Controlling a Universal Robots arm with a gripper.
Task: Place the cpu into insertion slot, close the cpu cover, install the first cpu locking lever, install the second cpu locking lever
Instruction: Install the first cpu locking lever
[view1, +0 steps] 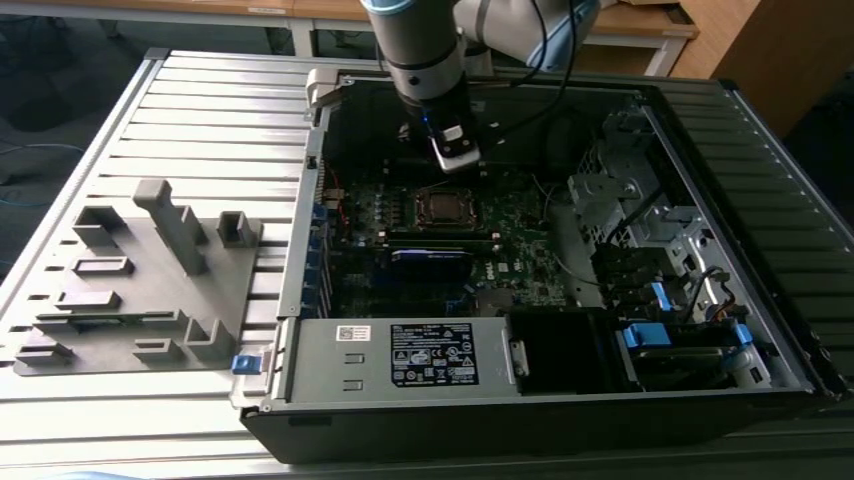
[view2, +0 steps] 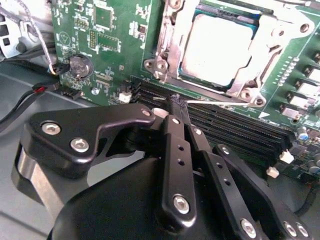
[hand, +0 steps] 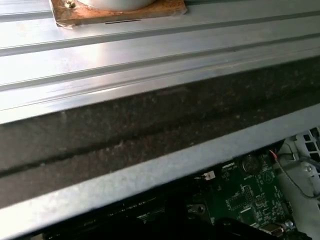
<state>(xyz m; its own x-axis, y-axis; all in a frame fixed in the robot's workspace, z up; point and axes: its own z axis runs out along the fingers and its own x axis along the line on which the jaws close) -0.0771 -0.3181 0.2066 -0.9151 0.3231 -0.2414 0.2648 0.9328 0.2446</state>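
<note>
In the second wrist view the cpu (view2: 220, 47) lies flat in the insertion slot, its silver-grey top showing. The cpu cover (view2: 272, 57), a silver frame, lies down around it. A thin silver locking lever (view2: 220, 103) runs along the socket's near side, above the long black card slots. My gripper (view2: 178, 102) has its black fingers (view2: 172, 135) pressed together, and their tips sit at one end of that lever. In the exterior view the gripper (view1: 458, 160) hangs inside the open computer case, just behind the insertion slot (view1: 441, 207).
A grey fixture block (view1: 147, 280) stands on the slatted table at the exterior view's left. A labelled metal box (view1: 400, 355) fills the case's front. Drive cages and blue latches (view1: 654, 300) crowd the right. The case wall (hand: 150, 125) passes close by in the first wrist view.
</note>
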